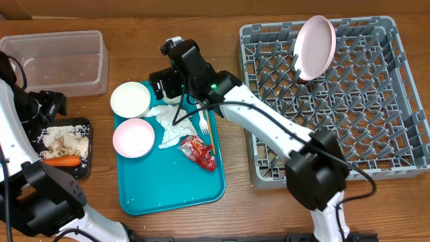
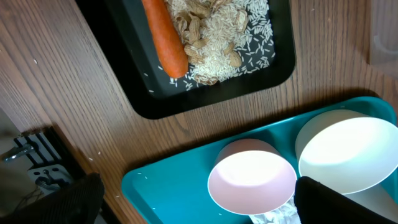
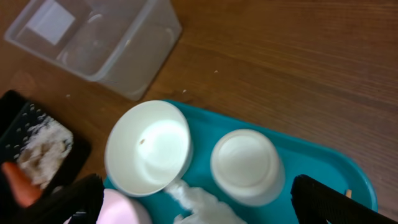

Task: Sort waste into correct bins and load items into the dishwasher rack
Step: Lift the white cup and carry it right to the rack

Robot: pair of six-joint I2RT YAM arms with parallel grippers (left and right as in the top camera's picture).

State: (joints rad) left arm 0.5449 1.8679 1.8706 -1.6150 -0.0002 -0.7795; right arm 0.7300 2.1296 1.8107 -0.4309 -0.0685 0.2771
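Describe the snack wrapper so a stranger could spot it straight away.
In the overhead view, find the flat teal tray left of the big grey rack. Near its right edge, just below the crumpled white tissue, lies the snack wrapper. It is the only red, crinkled thing there.

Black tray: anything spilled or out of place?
Nothing serious: loose rice grains lie scattered on the black tray beyond the scrap heap, but inside its rim. The carrot lies inside too. Pale specks on the table are too small to identify.
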